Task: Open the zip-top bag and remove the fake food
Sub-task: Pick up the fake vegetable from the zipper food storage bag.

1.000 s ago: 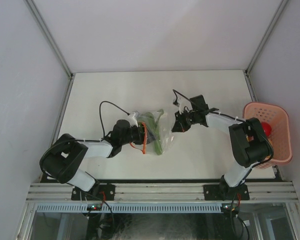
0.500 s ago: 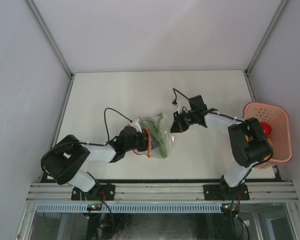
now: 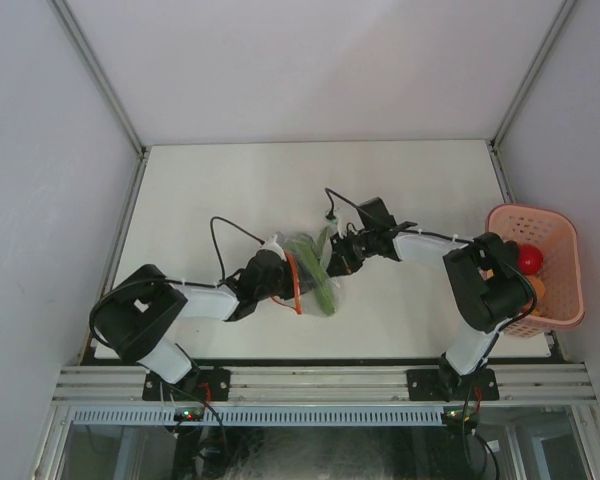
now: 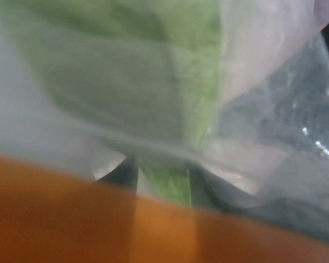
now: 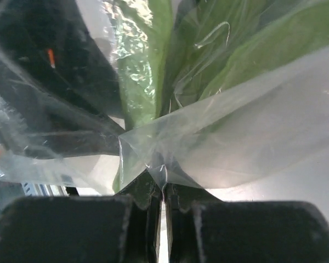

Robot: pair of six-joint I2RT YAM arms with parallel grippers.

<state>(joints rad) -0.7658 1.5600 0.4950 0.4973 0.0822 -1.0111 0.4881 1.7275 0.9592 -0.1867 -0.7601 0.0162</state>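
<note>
The clear zip-top bag lies bunched between my two grippers, its red-orange zip strip curved round the left one. The long green fake food shows inside it. My left gripper is in the bag's mouth. In the blurred left wrist view the strip fills the bottom, and the dark fingers close on the green piece. My right gripper is shut on a pinched fold of the bag and is also seen in its wrist view, with green food behind the plastic.
A pink perforated basket stands at the table's right edge, holding a red round piece and an orange piece. Metal frame posts rise at the table's back corners. Both arms' cables loop above the bag.
My left gripper has pushed forward into the bag's mouth. My right gripper has moved left with its fold, and the bag has bunched up between them.
</note>
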